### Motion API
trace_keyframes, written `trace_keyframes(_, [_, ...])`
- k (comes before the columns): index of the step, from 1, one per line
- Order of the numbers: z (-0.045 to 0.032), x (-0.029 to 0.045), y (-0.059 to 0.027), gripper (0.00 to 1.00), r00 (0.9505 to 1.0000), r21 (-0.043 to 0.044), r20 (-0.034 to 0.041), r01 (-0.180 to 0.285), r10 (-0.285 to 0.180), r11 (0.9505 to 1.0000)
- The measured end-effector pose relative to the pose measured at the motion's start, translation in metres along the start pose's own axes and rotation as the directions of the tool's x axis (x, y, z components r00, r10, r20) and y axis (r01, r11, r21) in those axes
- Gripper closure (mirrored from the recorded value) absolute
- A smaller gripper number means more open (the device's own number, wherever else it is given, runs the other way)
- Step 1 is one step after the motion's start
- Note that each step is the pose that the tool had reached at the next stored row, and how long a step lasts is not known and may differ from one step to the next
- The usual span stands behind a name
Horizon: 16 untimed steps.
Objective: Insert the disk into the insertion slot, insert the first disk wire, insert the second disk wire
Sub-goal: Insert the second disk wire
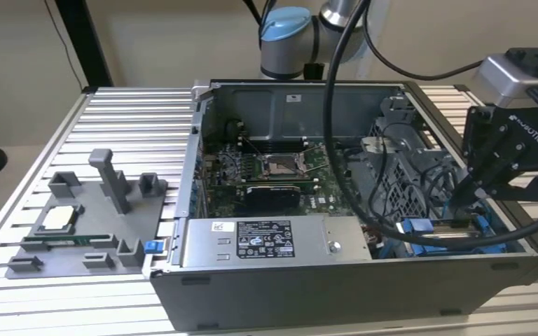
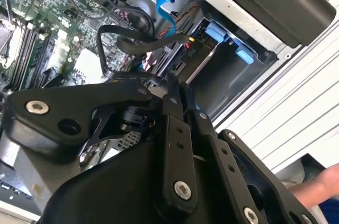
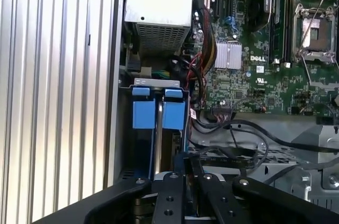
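Wrist views both caught the gripper (image 3: 186, 167) hard over the case (image 1: 344, 294), its two black fingers (image 2: 174, 102) pressed close together with barely a sliver between the tips; whether they pinched a wire I could not tell. Just beyond those tips sat the slot (image 3: 153, 128), a grey bay at the case's corner, and the disk (image 2: 198, 62) stood edgewise in it, blue frame tabs (image 3: 144, 113) showing at its end. Black and red wires (image 2: 132, 41) looped beside the bay, with a blue ribbon cable (image 2: 172, 4) arching past them. Farther into the case lay the green motherboard (image 3: 249, 75) with its square socket (image 1: 279, 164). Exterior view showed the power supply (image 1: 269, 241) along the case's near wall, and outside the case, towards that view's left, a grey fixture (image 1: 92, 224) stood on the ribbed table (image 1: 120, 119).
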State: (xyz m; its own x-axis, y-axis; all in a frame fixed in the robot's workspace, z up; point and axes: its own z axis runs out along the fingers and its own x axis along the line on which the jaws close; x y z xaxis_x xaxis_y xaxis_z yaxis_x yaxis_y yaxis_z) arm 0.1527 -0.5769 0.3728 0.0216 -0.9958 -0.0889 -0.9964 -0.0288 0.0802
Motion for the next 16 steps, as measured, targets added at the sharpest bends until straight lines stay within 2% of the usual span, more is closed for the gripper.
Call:
trace_keyframes(3, [0.0030,0.0002,0.0041,1.00,1.0000,0.0191,-0.0026,0.002,-0.002,0.9998])
trace_keyframes(10, [0.0091,0.0005,0.0103,1.00,1.0000,0.0729,-0.0061,0.006,-0.006,0.9973])
trace_keyframes(12, [0.0089,0.0012,0.0104,1.00,0.9999,0.0797,-0.0070,0.012,-0.012,0.9968])
trace_keyframes(16, [0.0092,0.0027,0.0104,1.00,0.9995,0.0811,-0.0082,0.031,-0.030,0.9962])
